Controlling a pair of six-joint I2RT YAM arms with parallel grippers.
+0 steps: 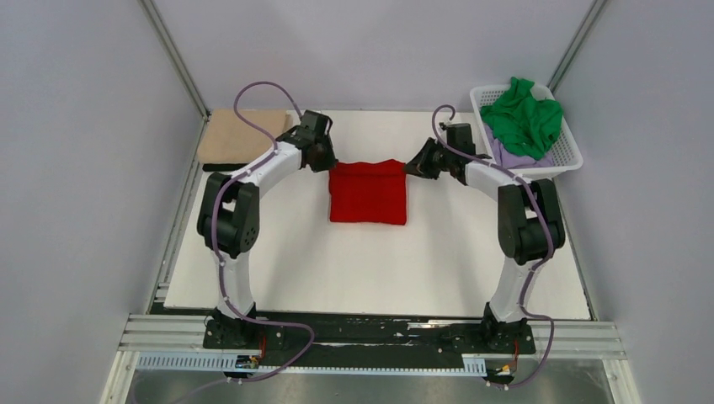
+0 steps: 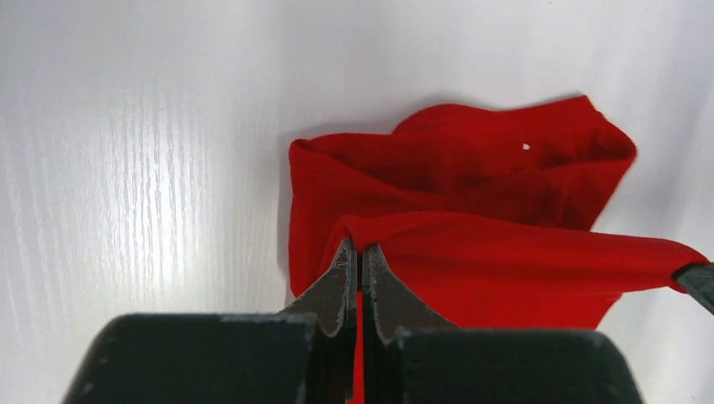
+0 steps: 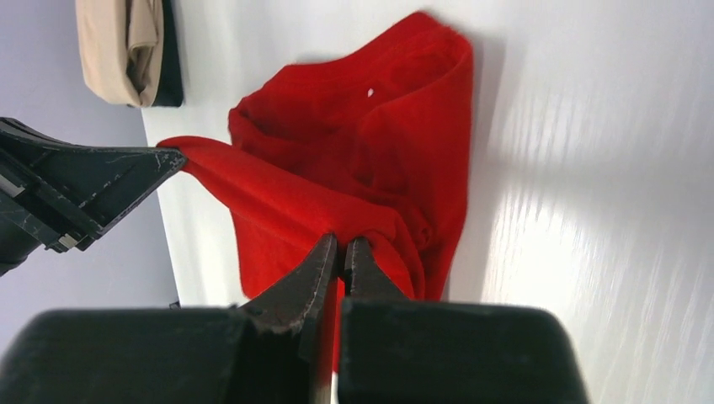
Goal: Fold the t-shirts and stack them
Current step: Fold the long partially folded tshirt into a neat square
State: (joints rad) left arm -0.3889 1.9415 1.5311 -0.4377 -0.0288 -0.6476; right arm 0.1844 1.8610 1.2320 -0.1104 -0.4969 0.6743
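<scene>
A bright red t-shirt (image 1: 368,194) lies partly folded in the middle of the white table, its far edge lifted. My left gripper (image 1: 328,162) is shut on that edge's left corner, and my right gripper (image 1: 410,167) is shut on its right corner. In the left wrist view the left gripper (image 2: 359,247) pinches the red t-shirt (image 2: 471,210), stretched taut to the right. In the right wrist view the right gripper (image 3: 341,242) pinches the red t-shirt (image 3: 370,143). A folded tan-beige t-shirt (image 1: 242,135) lies at the far left. Green (image 1: 524,116) and pale lilac (image 1: 509,154) t-shirts sit crumpled in the basket.
The white lattice basket (image 1: 571,151) stands at the far right corner of the table (image 1: 362,269). Grey walls close in the left, right and far sides. The tan-beige t-shirt (image 3: 122,46) rests on a dark pad at the table's edge.
</scene>
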